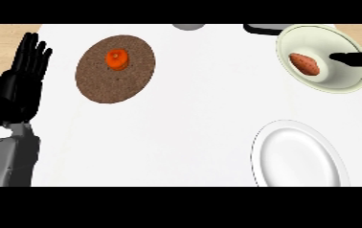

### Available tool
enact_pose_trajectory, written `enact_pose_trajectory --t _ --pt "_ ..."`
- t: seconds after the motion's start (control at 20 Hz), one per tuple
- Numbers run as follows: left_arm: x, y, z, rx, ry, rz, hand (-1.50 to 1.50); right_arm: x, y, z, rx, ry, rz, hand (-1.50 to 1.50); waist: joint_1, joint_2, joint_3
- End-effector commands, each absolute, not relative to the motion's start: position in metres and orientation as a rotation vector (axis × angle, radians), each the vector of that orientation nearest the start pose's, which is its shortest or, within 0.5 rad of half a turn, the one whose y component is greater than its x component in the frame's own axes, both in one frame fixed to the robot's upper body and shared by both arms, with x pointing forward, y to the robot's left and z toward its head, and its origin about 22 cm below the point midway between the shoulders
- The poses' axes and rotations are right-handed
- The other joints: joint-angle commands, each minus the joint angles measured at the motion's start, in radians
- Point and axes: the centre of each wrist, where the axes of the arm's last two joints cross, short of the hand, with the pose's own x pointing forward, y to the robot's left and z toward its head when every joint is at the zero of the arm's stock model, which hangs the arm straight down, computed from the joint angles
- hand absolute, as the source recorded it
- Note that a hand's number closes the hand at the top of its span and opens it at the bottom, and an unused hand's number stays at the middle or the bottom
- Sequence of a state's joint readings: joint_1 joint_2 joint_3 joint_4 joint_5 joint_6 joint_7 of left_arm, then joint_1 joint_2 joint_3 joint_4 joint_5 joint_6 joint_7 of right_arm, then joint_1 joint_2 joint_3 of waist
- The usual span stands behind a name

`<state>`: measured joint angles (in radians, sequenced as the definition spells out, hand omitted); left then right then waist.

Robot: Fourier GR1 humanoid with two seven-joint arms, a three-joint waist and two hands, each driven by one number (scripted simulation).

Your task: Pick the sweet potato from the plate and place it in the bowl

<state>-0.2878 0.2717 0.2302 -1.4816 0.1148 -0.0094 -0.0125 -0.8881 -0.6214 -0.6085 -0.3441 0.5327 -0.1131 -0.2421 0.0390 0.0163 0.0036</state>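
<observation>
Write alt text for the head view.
A sweet potato lies in a pale bowl at upper right; a white plate sits at lower right. At upper left, an orange item sits on a brown disc; the left robot hand rests open at the left edge.

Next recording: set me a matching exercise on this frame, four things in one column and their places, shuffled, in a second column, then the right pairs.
Things:
1. sweet potato
2. orange vegetable
3. white plate
4. left robot hand

Places:
A. on the brown mat, upper left
B. at the view's left edge, open, fingers up
C. inside the pale bowl, upper right
D. lower right of the view, below the bowl

Pairs: 1-C, 2-A, 3-D, 4-B
</observation>
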Motion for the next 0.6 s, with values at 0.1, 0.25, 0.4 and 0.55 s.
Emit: enact_pose_trajectory --t 0.1,0.25,0.4,0.55 --pt "0.304 0.314 0.084 0.206 -1.810 0.020 0.00 0.351 -0.498 0.107 -0.922 -1.493 -0.160 -1.50 -0.009 0.002 0.001" --pt "0.302 0.334 0.089 0.217 -1.820 0.021 0.00 0.331 -0.527 0.126 -0.898 -1.514 -0.255 -1.50 -0.007 0.002 0.001" --pt "0.305 0.322 0.090 0.229 -1.809 0.021 0.00 0.309 -0.543 0.111 -0.875 -1.532 -0.297 -1.50 -0.015 -0.002 0.001" --pt "0.305 0.326 0.083 0.219 -1.794 0.032 0.00 0.274 -0.572 0.114 -0.862 -1.539 -0.319 -1.50 -0.019 0.002 0.002"
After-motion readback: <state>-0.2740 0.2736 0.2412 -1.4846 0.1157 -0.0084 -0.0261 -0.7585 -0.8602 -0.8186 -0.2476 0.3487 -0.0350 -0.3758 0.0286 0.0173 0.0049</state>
